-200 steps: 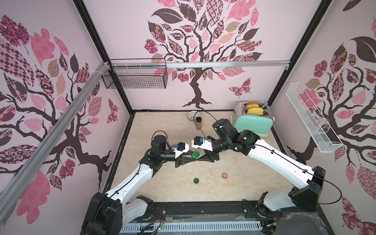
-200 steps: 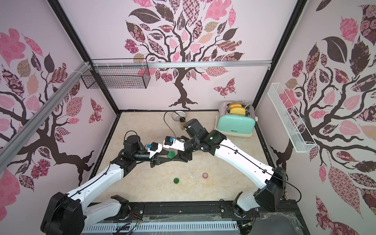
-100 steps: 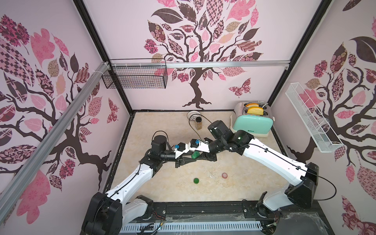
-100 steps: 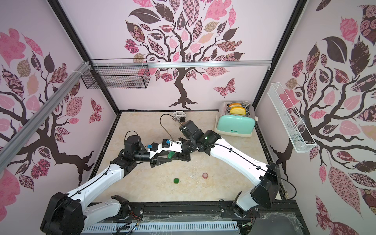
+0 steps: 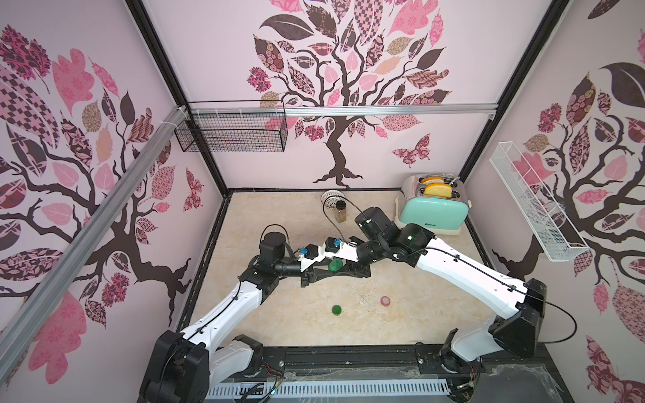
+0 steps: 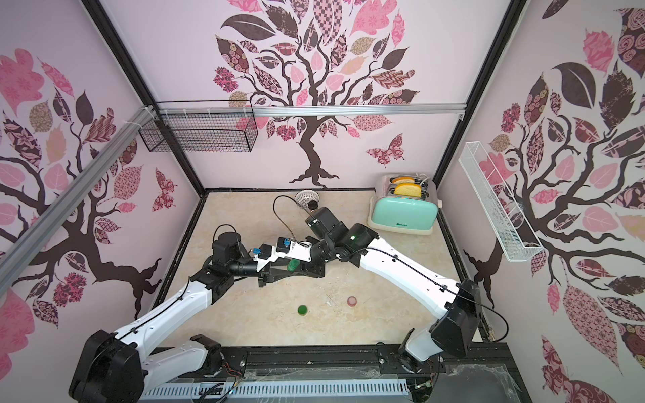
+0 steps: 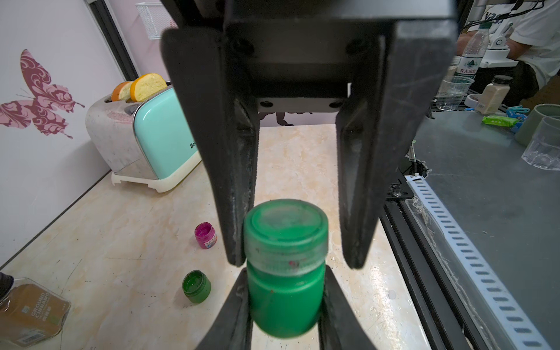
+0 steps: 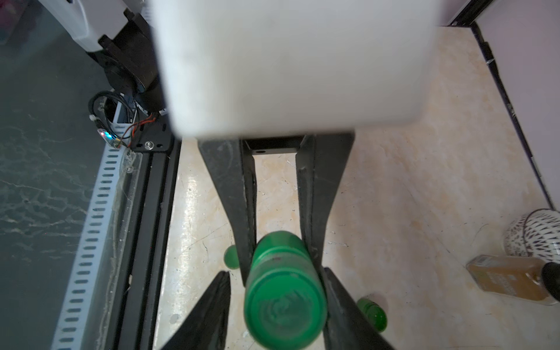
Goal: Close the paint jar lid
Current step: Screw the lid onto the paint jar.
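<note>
— Left wrist view first: what has the left hand (image 7: 285, 274) got?
— It is clenched on the body of the green paint jar (image 7: 285, 303), one finger (image 7: 238, 312) pressed to each side, just below the clear threaded neck
— And the lid (image 7: 286, 225)?
— Green, seated on the jar's neck and facing the right hand (image 8: 275, 270). Whether it is screwed fully down I cannot tell
— Is the right hand gripping it?
— No, it is released. Its jaws straddle the lid: one finger (image 7: 233, 181) lies against the lid's rim, the other (image 7: 360, 181) stands apart from it, with a strip of the surface (image 7: 297, 169) showing in the gap. The right wrist view agrees: a clear gap on one side of the lid, the finger close against it on the other
— Where does the jar sit in the cell?
— In both top views the jar (image 5: 335, 265) hangs above the surface, near its middle, between the two arms, whose hands meet tip to tip around it
— What else is on the surface?
— Nearer the robot's base lie a green lid (image 5: 336, 310) and a pink lid (image 5: 385, 300), both small and flat, well apart from each other. At the far side a mint toaster (image 5: 432, 213) holds two bread slices (image 5: 436, 188) in its slots, and a cinnamon jar (image 5: 341, 213) stands just beside a white patterned bowl (image 5: 331, 197). In the left wrist view the cinnamon jar's label reads ground cinnamon
</note>
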Tool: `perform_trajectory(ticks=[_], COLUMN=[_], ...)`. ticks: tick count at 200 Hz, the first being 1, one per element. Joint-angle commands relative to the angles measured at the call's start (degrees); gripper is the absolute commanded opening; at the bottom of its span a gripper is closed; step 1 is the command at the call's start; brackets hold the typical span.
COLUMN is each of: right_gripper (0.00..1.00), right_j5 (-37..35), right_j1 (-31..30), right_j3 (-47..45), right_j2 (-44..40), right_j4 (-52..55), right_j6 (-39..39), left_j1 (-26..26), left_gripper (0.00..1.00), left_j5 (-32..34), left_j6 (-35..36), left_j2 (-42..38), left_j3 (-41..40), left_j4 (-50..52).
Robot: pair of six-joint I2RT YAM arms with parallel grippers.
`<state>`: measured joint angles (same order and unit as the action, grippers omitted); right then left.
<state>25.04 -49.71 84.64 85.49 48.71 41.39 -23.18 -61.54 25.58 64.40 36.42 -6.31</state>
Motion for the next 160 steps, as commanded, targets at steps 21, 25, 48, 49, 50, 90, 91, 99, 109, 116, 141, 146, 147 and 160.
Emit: perform_trajectory(ticks=[21,25,48,49,50,90,91,99,109,116,141,146,147,160], right_gripper=[0.67,0.68,0.73,0.73,0.74,0.76,0.76,0.76,0.75,0.73,0.65,0.64,0.64,0.61], right_j5=[-1.12,-1.26,-1.82,-1.83,-1.83,-2.19,-2.19,-2.19,-2.31,-2.56,-3.23,-3.32,-3.32,-3.33], right_j1=[-0.4,-0.45,-0.26,-0.28,-0.24,-0.06,-0.09,-0.04,-0.06,-0.07,-0.03,-0.04,-0.03,-0.07], right_j3=[3.74,3.7,2.99,2.9,2.81,1.48,1.53,2.01,2.65,3.01,3.42,3.47,3.49,3.48], right_j2=[-0.33,-0.67,-3.44,-3.55,-3.74,-5.93,-5.85,-5.25,-4.38,-3.84,-2.4,-2.27,-2.26,-2.01], right_j4=[2.71,2.79,3.06,3.06,3.06,1.03,0.99,1.05,1.47,1.62,2.22,2.23,2.21,2.19], right_j6=[1.12,1.3,2.29,2.29,2.34,2.99,3.04,3.1,3.31,3.39,3.83,3.86,3.87,3.82], left_j1=[-0.11,-0.11,-0.17,-0.18,-0.19,-0.29,-0.29,-0.26,-0.26,-0.29,-0.38,-0.39,-0.38,-0.35], left_gripper=[0.27,0.27,0.27,0.27,0.27,0.27,0.27,0.27,0.27,0.27,0.27,0.27,0.27,0.27], left_j5=[0.57,0.48,0.43,0.4,0.38,0.28,0.28,0.28,0.28,0.28,0.28,0.28,0.28,0.28], left_j6=[0.68,0.68,0.56,0.58,0.6,0.56,0.59,0.54,0.58,0.54,0.58,0.6,0.56,0.58], left_j2=[-1.04,-0.99,-0.9,-0.97,-0.96,-0.9,-0.92,-0.91,-0.94,-0.94,-0.9,-0.9,-0.92,-0.86], left_j3=[0.83,0.84,0.93,0.97,0.95,0.93,0.93,0.94,0.94,0.97,0.9,0.93,0.93,0.93], left_j4=[-0.21,-0.2,-0.2,-0.2,-0.2,-0.2,-0.16,-0.15,-0.11,-0.12,-0.11,-0.11,-0.11,-0.13])
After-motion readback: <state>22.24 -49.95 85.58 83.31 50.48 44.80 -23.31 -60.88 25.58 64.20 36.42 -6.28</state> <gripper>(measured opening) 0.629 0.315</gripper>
